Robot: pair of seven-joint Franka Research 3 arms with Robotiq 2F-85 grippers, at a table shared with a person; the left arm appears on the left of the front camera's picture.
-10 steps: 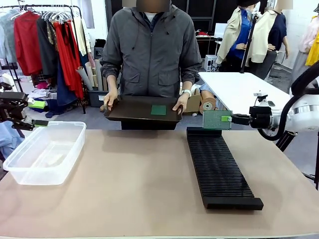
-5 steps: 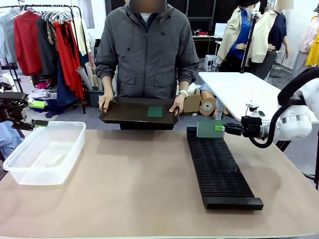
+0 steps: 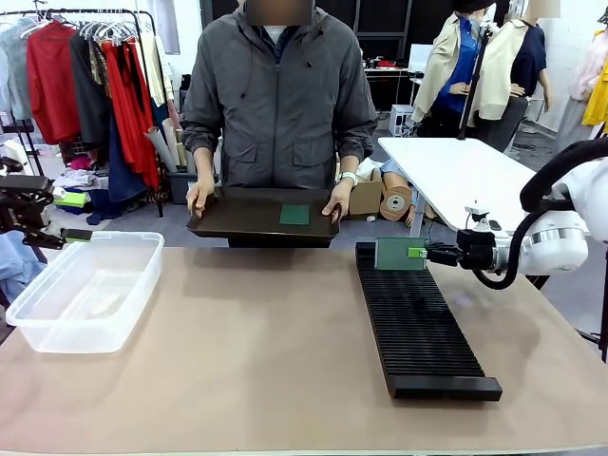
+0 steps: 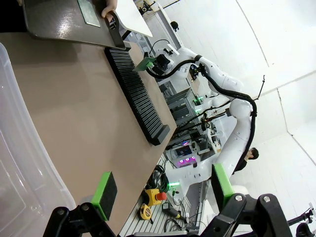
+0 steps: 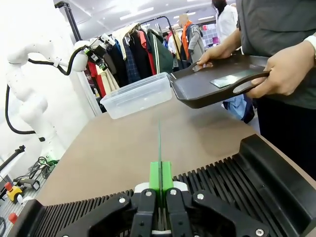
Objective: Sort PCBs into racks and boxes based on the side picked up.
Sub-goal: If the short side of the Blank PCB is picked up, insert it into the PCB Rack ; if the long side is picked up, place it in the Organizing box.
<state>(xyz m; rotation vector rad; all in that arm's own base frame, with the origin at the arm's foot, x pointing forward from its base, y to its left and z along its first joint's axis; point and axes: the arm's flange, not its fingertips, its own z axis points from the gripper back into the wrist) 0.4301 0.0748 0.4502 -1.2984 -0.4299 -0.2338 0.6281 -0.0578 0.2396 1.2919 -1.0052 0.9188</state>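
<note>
A green PCB (image 3: 399, 253) stands upright on edge over the far end of the long black rack (image 3: 418, 328), its lower edge down at the slots. My right gripper (image 3: 419, 253) is shut on its right side. The right wrist view shows this PCB (image 5: 159, 143) edge-on between the green pads, above the rack (image 5: 237, 180). Another PCB (image 3: 294, 215) lies on the dark tray (image 3: 237, 220) that the person holds with both hands. My left gripper (image 4: 163, 190) hangs open with nothing in it beside the clear box (image 3: 85, 290), at the table's left edge.
The person stands at the far side, with the tray's near rim just over the table edge. The bare tan tabletop lies between the box and the rack. A clothes rail stands behind the box.
My right gripper has carried the PCB left and down onto the rack's far end. The person has shifted the tray slightly left and lower. The left arm has not moved.
</note>
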